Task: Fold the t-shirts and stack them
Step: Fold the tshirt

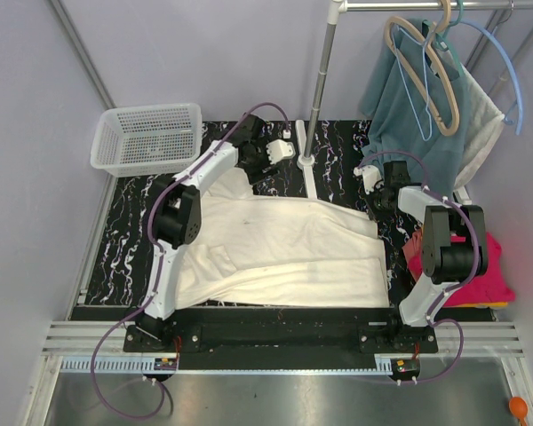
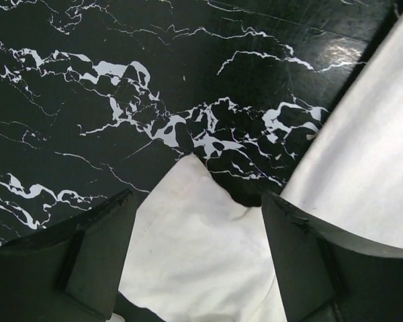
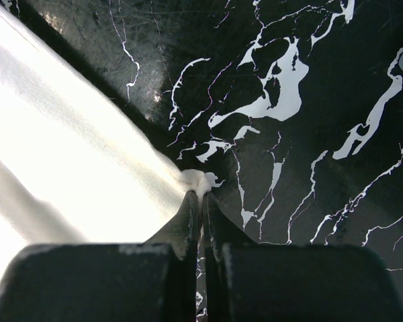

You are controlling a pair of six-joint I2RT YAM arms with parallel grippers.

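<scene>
While your left gripper (image 2: pixel 198 201) stands wide open with nothing in it, just above the far left corner of the cream t-shirt (image 1: pixel 284 253), your right gripper (image 3: pixel 201 201) is clamped tight on a pinch of that shirt's far right edge. You have the shirt spread across the black marble table (image 1: pixel 133 231) between the two arms. A pink t-shirt (image 1: pixel 493 280) lies on the right arm's outer side.

White links, black joint housings and purple cables (image 1: pixel 265 105) on left arm (image 1: pixel 164 275) and right arm (image 1: pixel 415 306); left gripper (image 2: pixel 198 198) and right gripper (image 3: pixel 201 198) black-fingered.
</scene>
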